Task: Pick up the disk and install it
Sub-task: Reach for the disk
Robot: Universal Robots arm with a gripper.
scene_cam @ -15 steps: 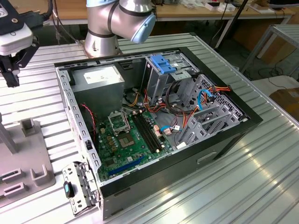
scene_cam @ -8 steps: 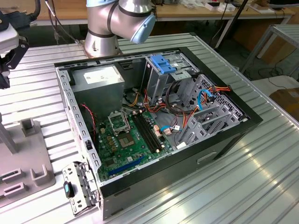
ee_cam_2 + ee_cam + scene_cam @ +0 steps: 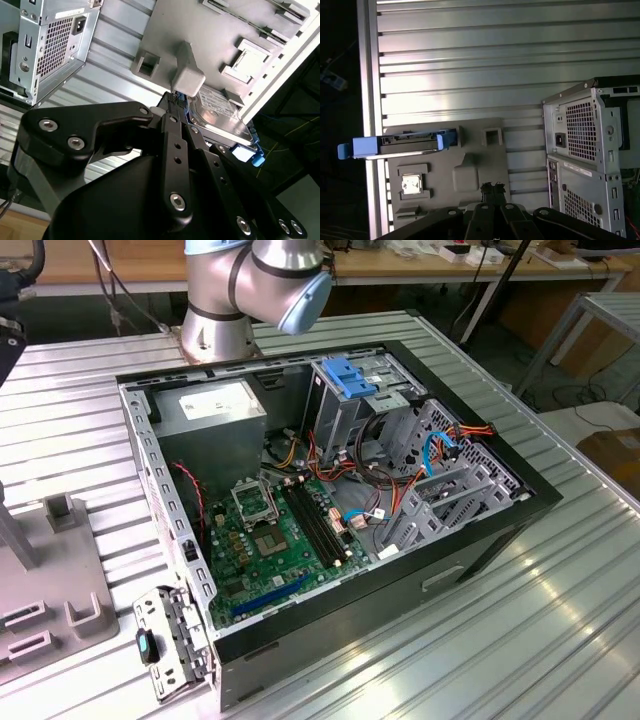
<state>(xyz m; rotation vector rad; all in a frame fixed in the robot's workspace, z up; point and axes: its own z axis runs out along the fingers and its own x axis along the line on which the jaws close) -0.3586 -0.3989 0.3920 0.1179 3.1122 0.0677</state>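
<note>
Grips nothing in clenched pincer (image 3: pixel 492 187); hovers over grey tray (image 3: pixel 470 160), with disk (image 3: pixel 405 144) at tray's edge, apart from tips

No print can be read. The white label (image 3: pixel 214 400) on the power supply (image 3: pixel 238 426) carries marks too small to make out, as does the disk label (image 3: pixel 215 103) on the disk (image 3: pixel 232 126).
</note>
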